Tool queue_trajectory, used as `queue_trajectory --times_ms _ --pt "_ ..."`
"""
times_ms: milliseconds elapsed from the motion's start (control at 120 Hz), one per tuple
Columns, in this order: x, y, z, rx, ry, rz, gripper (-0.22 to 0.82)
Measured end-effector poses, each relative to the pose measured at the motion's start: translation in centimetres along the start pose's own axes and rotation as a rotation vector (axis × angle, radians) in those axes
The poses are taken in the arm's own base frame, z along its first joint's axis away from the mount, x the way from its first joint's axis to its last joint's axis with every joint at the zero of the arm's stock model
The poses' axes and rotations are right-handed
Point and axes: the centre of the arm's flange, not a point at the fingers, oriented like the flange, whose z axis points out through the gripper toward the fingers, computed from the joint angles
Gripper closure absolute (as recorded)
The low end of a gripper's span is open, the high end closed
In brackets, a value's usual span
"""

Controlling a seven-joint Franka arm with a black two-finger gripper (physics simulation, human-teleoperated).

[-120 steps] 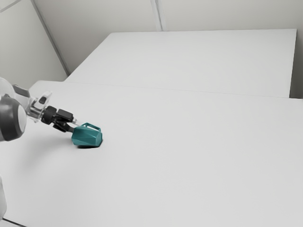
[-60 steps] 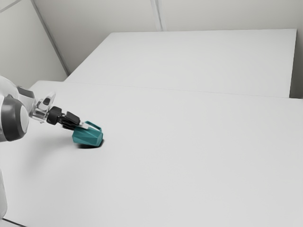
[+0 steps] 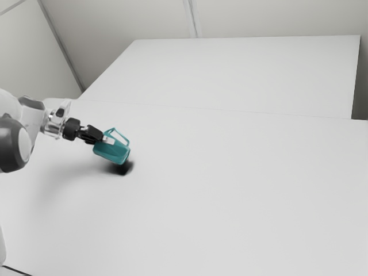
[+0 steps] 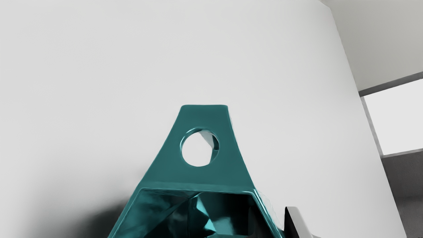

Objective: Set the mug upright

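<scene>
Arm: It comes in from the exterior view's left and reaches out to the mug. We think it is up high enough to give the mug room to turn without a bump.

Gripper: It is clamped on the mug, at the open end. In the wrist view, one finger is just outside the mug's wall. The other may be inside, but it is dark in there and we can't be sure. We likely pinch the wall because it is thin and easy to grab.

Mug: It is up in the air and leaning, not upright. Its open end faces us, and its bottom points away and down. That seems a good way to hold it, since the bottom has to end up under it.

Handle: It sticks out on the upper side, where it won't hit the table.

Shadow: It is a dark patch below the mug, with a gap between, so we know the mug is off the table.

Table: It is flat, so the mug can stand there. We think the mug must tip more, then go down softly. If we let go while it leans, it could fall over.
</scene>
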Motion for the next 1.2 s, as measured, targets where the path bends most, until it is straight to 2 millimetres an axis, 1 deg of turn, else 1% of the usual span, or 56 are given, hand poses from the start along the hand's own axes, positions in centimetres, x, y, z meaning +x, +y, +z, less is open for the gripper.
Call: queue_trajectory --times_ms 125,250,300,400,450,550,700,792,975,1200 --pt "1.6 2.7 -0.3 0.001 0.009 0.042 0.77" --pt "3.2 5.5 -0.1 0.036 -0.014 0.086 0.77" --pt "3.7 6.3 0.5 0.056 -0.033 0.097 0.78" --pt "4.7 7.7 2.4 0.105 -0.091 0.125 0.78" --pt "5.2 8.7 3.2 0.139 -0.122 0.146 0.78" --pt "6.1 10.3 4.3 0.218 -0.18 0.182 0.78" --pt "7.1 12.6 5.2 0.357 -0.276 0.238 0.78" --pt "7.4 13.4 6.1 0.431 -0.327 0.257 0.78" --pt "7.4 14.8 8.8 0.531 -0.402 0.262 0.79" --pt "7.2 16.5 12.6 0.607 -0.463 0.246 0.78"
